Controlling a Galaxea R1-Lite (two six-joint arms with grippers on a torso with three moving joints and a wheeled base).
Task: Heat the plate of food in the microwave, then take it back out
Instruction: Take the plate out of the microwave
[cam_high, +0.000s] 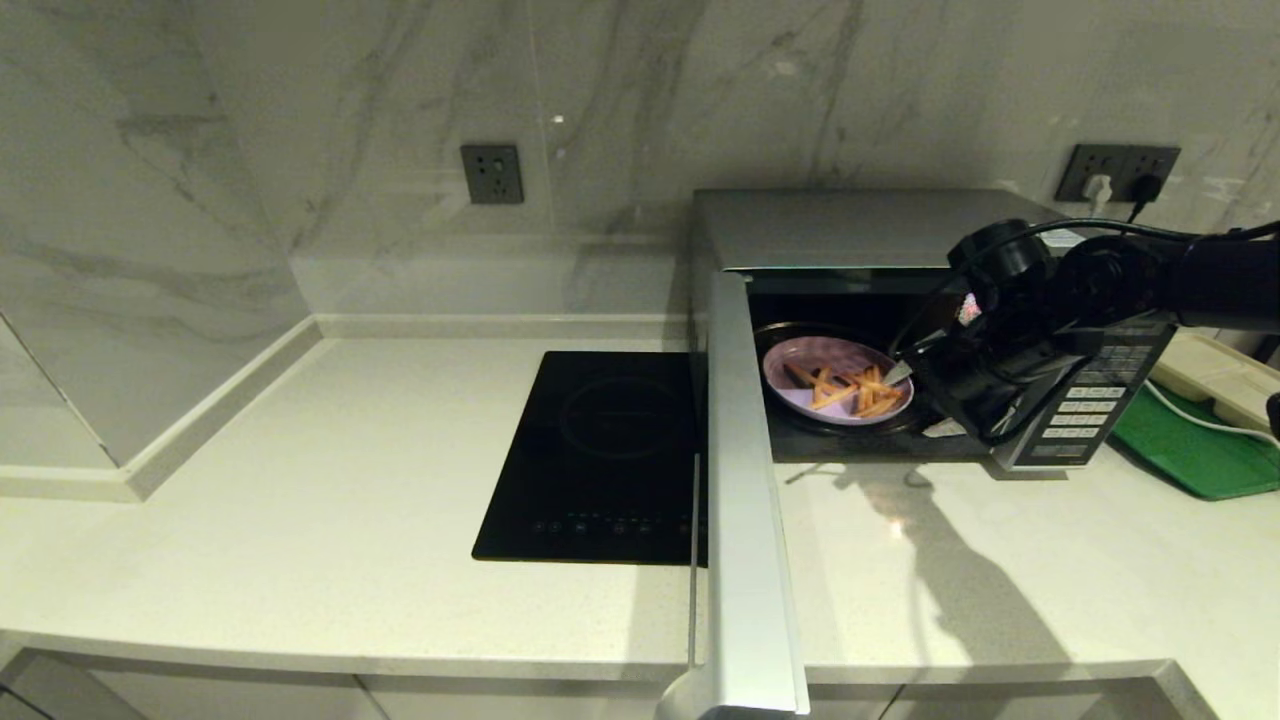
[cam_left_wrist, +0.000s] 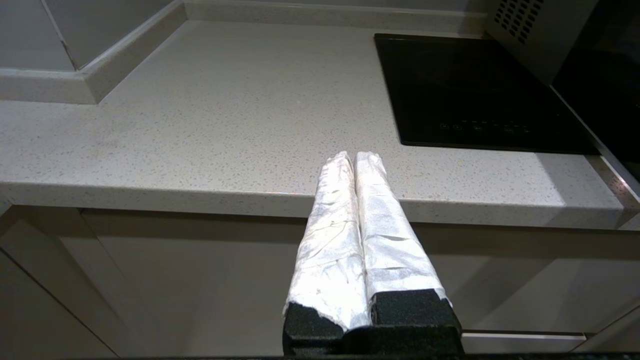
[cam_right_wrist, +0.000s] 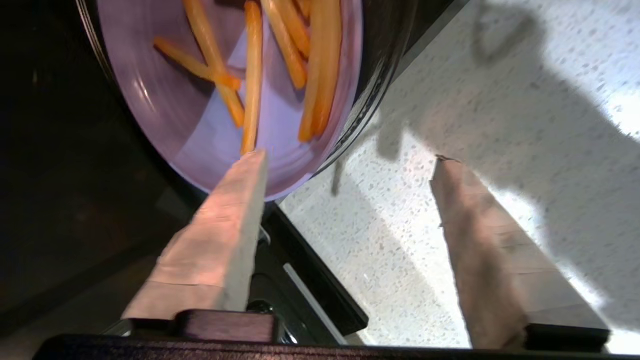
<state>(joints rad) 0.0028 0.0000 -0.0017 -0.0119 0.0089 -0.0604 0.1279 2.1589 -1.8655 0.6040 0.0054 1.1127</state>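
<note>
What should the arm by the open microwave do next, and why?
Probably draw the right gripper back out of the microwave. Its fingers are spread, the plate of food sits on the turntable inside, and the door cannot swing shut past the arm.

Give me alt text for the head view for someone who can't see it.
A round lavender plate of orange fry sticks sits inside the open silver microwave, whose door swings out over the pale speckled countertop. The black right arm's pincer is open at the plate's edge. A flat black glass hob lies left of the door.
</note>
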